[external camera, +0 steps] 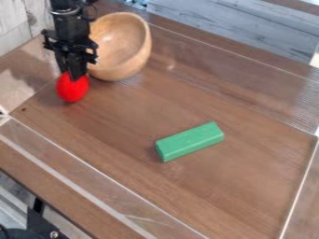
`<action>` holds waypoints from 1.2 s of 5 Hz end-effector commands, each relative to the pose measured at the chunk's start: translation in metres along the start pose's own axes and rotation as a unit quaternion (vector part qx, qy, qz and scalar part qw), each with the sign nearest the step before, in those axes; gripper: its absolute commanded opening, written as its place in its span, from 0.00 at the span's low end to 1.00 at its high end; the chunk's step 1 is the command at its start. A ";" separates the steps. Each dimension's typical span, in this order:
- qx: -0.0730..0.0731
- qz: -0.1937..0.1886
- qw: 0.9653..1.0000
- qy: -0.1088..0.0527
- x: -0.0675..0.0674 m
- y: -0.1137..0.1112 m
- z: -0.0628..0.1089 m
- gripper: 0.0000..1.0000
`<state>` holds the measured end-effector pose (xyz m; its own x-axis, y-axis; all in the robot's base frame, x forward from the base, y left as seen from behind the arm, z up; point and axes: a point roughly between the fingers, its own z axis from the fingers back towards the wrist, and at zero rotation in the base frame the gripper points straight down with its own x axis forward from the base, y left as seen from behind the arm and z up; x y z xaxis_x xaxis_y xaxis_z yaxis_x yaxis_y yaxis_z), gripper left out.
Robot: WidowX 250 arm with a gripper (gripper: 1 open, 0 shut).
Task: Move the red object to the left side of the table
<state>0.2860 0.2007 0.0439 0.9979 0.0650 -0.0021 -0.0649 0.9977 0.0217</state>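
Note:
The red object (71,88), a small round bright-red toy fruit, sits low over the dark wood table (187,187) near its left edge. My gripper (75,71) points straight down onto the fruit's top, its black fingers shut on it. The fruit's green leafy top is hidden by the fingers. Whether the fruit rests on the tabletop or hangs just above it, I cannot tell.
A wooden bowl (115,47) lies tipped on its side right behind the gripper, touching or nearly touching the arm. A green rectangular block (189,141) lies right of centre. A clear raised rim (75,159) runs along the table's edges.

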 end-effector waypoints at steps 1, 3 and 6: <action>0.010 -0.039 0.999 -0.021 0.007 0.014 0.014 1.00; -0.009 -0.043 0.999 -0.014 0.002 0.009 0.009 1.00; -0.021 0.013 0.999 -0.028 -0.008 0.019 0.044 1.00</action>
<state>0.2712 0.2117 0.0608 0.9959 0.0882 -0.0180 -0.0892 0.9937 -0.0682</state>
